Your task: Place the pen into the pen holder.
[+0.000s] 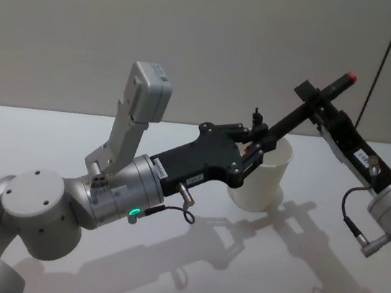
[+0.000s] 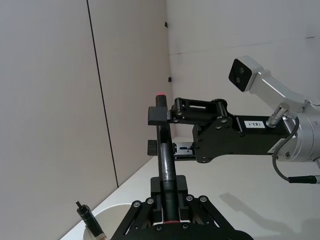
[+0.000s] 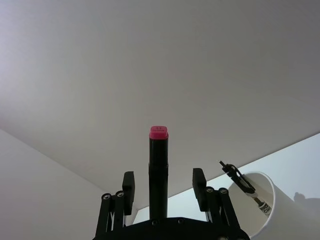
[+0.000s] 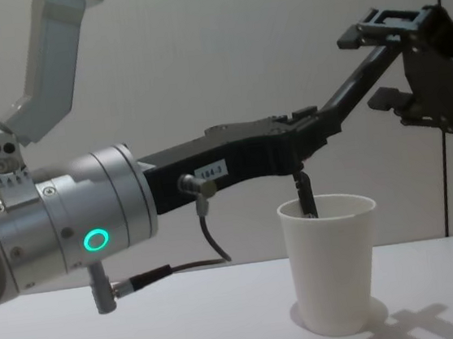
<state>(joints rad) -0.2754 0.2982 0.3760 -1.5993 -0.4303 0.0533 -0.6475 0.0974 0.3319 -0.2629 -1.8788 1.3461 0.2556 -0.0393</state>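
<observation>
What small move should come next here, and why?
Probably shut the right gripper on the pen. It is open with a finger on each side of the pen, while the left gripper holds the lower end, which must go into the pen holder.

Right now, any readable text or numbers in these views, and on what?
"183-1": white label on the right end effector body.
"184-3", first character unsure: label on the left end effector body.
Label on the thin pen in the pen holder: too small to read.

pen (image 1: 298, 114) above pen holder (image 1: 264, 178) | left gripper (image 1: 251, 153) apparently over rim
</observation>
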